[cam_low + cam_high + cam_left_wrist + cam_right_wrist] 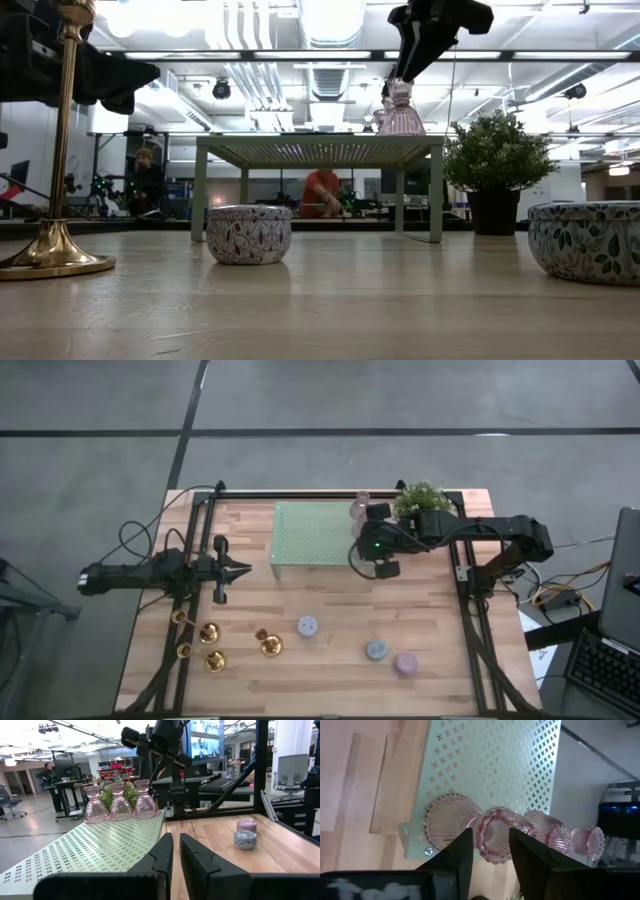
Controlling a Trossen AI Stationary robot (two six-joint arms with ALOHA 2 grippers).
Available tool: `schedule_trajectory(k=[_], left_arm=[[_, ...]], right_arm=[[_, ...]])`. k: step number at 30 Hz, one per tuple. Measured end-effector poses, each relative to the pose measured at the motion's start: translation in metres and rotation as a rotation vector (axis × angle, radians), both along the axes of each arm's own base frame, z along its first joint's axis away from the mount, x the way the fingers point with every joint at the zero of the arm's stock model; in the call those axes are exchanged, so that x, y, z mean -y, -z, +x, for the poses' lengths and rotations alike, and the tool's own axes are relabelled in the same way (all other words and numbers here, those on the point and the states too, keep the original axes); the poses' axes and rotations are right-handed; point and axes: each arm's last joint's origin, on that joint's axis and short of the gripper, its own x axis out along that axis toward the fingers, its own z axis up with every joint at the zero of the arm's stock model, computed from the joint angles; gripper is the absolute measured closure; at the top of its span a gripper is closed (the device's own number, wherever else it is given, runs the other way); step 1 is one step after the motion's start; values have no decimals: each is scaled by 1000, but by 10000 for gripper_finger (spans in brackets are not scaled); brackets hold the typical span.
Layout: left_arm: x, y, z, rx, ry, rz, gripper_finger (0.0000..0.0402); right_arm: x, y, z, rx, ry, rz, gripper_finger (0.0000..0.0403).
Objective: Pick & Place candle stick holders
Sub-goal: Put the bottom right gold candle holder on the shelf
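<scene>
While the right gripper [487, 852] hangs over the green shelf's [310, 535] end, its fingers stand apart around a pink glass holder [496, 832]. Beside that shelf, the left gripper [175, 855] waits with fingers together.

Your right gripper [487, 851] hangs pointing down over the green shelf's right end, fingers parted. Your left gripper [176, 851] rests level at the left edge, fingers closed.

Both arms [150, 573] are matte black, built of slim jointed segments with blocky housings. A small green light [376, 544] glows on the right arm's wrist. Black cables [135, 535] loop from the left arm's base. The fingers [161, 854] are dark, wedge-shaped plastic with flat inner faces, tapering to blunt tips
</scene>
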Motion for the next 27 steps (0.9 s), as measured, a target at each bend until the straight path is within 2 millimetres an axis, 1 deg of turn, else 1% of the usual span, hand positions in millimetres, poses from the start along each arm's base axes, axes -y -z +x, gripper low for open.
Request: schedule_trajectory(k=[6,11,16,23,27], left_arm=[[0,0,0,0,-1,0,364],[0,0,0,0,0,0,364],[0,0,0,0,0,0,364],[0,0,0,0,0,0,364],[0,0,0,0,0,0,364]], right_arm=[[-11,-11,-6,47,-25,3,279],[-24,-23,-7,106,-42,25,278],[-38,-28,-8,145,-42,65,280],[-63,-28,-11,150,-108,181,303],[-78,-27,-13,153,-137,233,325]])
